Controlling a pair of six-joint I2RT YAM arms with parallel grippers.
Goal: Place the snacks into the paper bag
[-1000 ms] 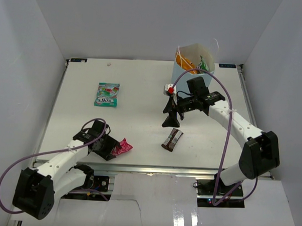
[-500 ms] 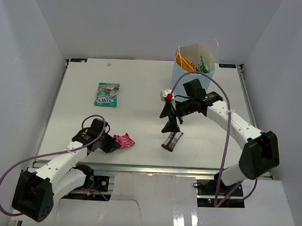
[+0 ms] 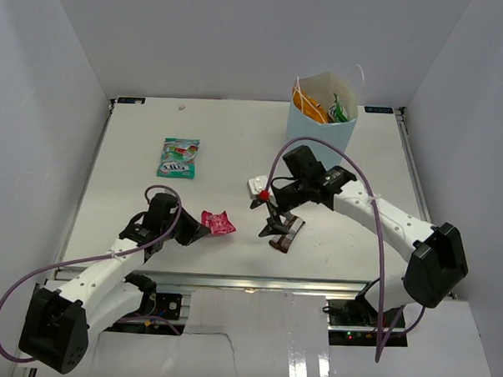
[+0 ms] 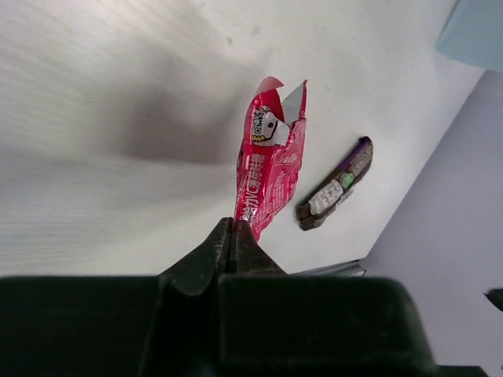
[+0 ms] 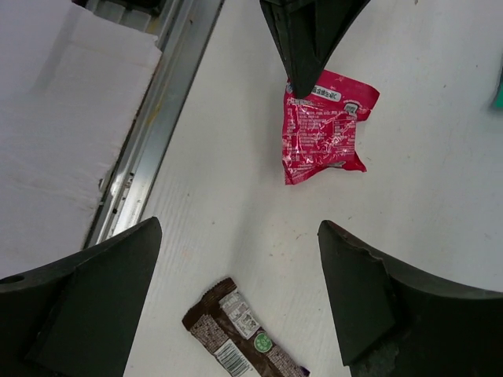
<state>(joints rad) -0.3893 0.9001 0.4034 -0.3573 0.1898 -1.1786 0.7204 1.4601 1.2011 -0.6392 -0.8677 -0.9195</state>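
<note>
- Pink foil shows between the shut jaws of the left gripper: we see it pinching the small pink packet by one edge, near the front of the table.
- From the left wrist camera, we see the packet standing out from the closed fingertips, with its shadow falling apart from it on the white surface.
- We find the right gripper with its jaws spread wide and nothing between them.
- It hangs over the dark brown bar, which lies flat on the table, just right of the pink packet. The fingers do not touch it.
- In the right wrist view, the bar lies between the two open fingers, and the pink packet sits beyond it with the left gripper's tips on its edge.
- We see the teal-green-red pouch lying flat, well apart from both grippers, towards the far left.
- At the far side, the light-blue paper bag stands upright and open.
- Inside it we make out the orange chip bag and a green packet.
</note>
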